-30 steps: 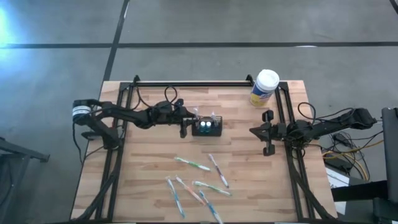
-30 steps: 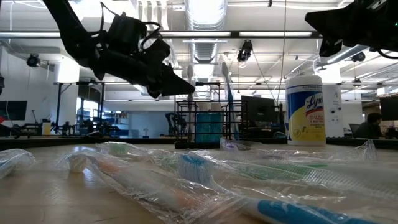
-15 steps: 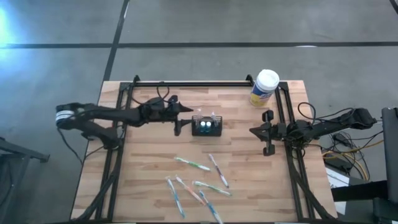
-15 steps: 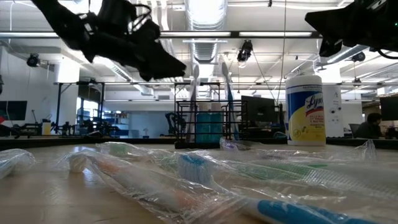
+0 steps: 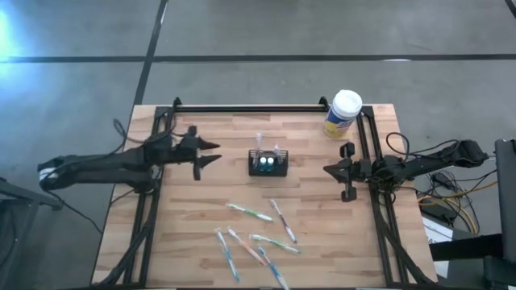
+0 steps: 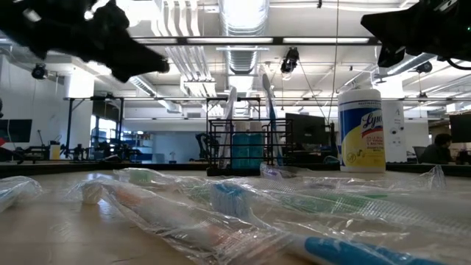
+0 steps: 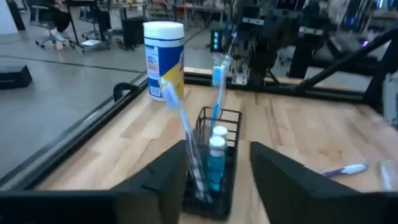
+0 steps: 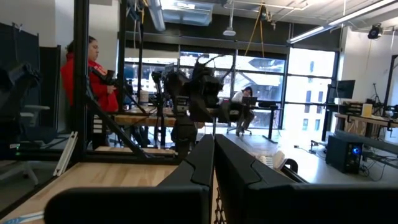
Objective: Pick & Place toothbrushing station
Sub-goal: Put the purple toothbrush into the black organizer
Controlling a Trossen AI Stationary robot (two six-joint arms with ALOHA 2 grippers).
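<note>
Though both arms flank the toothbrushing station (image 5: 268, 163) at mid-tabletop, my left tool (image 5: 211, 153) — fingers apart, empty — sits nearer, station straight ahead; right tool (image 5: 347, 171) pressed together, waiting.

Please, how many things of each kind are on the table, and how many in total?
Toothbrushing station: 1
Upright toothbrushes in it: 2
Small bottles in it: 2
Loose wrapped toothbrushes: 6
Wipes canister: 1
Total: 12
</note>
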